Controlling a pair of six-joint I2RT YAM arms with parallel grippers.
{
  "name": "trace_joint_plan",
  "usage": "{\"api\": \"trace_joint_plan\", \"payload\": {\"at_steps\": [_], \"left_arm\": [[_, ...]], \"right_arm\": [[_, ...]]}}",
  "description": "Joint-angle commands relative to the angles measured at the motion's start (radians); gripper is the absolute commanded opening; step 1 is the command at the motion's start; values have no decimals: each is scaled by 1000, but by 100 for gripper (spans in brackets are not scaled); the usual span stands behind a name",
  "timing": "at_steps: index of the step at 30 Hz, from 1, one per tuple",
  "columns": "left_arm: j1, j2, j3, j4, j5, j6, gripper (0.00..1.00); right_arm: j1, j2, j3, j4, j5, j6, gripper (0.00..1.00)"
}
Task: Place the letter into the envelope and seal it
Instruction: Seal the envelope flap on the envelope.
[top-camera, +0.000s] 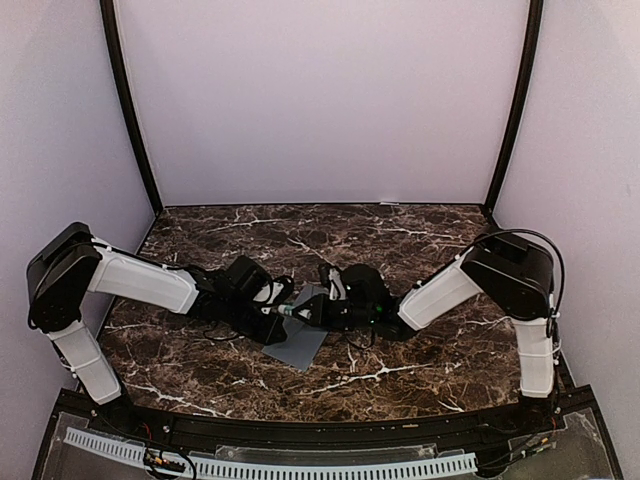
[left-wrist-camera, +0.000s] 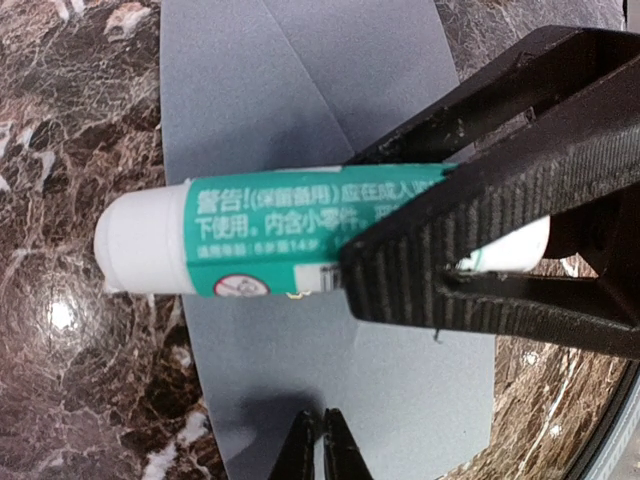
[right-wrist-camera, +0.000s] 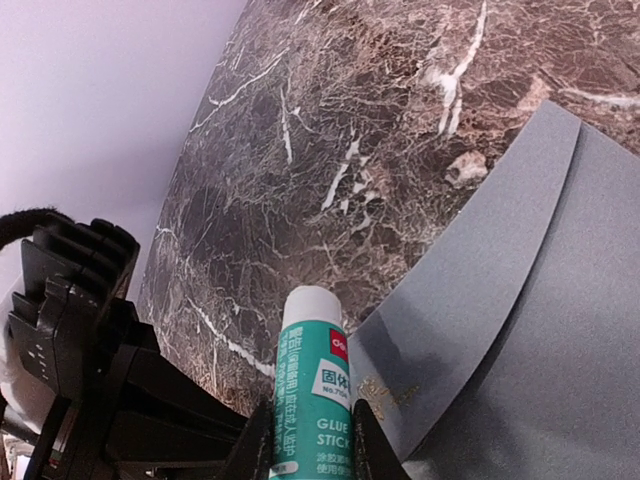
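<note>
Top external view: located the envelope (top-camera: 300, 345) flat on the worktop (top-camera: 420, 245), under the spot where both arms meet. Saw no cream sheet in any view; judged the letter to be inside already, but cannot confirm. Noted faint gold marks (right-wrist-camera: 385, 392) at one grey edge in the right wrist view; too small to say what.

Found the right hand (right-wrist-camera: 312, 440) closed snugly on the barrel of a green glue stick (left-wrist-camera: 270, 240), white cap (left-wrist-camera: 140, 245) on and pointing towards the left arm. Found the left hand (left-wrist-camera: 320, 445) with tips pinched together and nothing between them, over the grey paper near the stick, apparently not touching it.

Step judged in hand: sealing, at the stage of readying the glue. Not yet uncapped, so presumably no glue laid.

Next move calls for opening the left hand, bringing it around the cap, pinching, and pulling along the stick's axis against a firm right-hand grip. After that, wiping glue along the raised grey panel taken for the flap (right-wrist-camera: 450, 300) and pressing it down.

Envelope relative to hands: directly beneath both, with the stick held across it and seemingly clear of the paper. Cannot tell whether the flap stands open or lies folded.
</note>
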Motion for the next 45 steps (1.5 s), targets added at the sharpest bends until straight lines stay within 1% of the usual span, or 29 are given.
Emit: {"api": "trace_joint_plan", "payload": {"at_steps": [1,6,9,13,19,24,26,27,29,32,34,35,37,39,40,42,45], "left_arm": [[-3,-9,2,-7,11,12,6],[-3,-7,6,-9,11,15,6],[-3,-7,6,-9,12,15,6],[-2,-5,7,-11,10,15,6],[-3,-21,5,-7,-1,17,5],[-3,-68,4,12,-8,10,6],[-3,-105,2,22,-14,8,10],[-3,-136,2,25,-23,4,17],[-3,-194,3,24,-42,-2,24],[-1,-306,-8,24,-79,-21,32],[2,-376,-21,31,-85,-51,40],[9,-397,-30,36,-83,-81,46],[26,-453,-35,50,-65,-138,54],[48,-496,-40,104,-32,-211,59],[62,-515,-42,149,-2,-236,63],[71,-534,-52,229,42,-340,67],[72,-544,-73,347,95,-433,69]], "right_arm": [[13,8,10,-28,21,42,2],[16,4,6,-98,51,69,2],[15,15,-5,-69,40,87,2],[17,35,13,-96,37,106,2],[16,-3,-54,78,-7,109,2],[17,-51,-42,210,-24,106,3],[16,-82,-36,206,4,98,3],[14,-102,-37,199,21,90,3],[12,-141,-46,186,61,72,3],[9,-203,-71,168,118,39,3],[9,-248,-87,168,139,16,3],[11,-269,-97,176,145,3,3],[16,-309,-117,200,155,-22,4],[25,-343,-135,235,153,-48,4],[32,-356,-145,261,154,-61,4],[51,-384,-164,312,168,-77,4],[85,-416,-173,362,202,-114,4]]}}
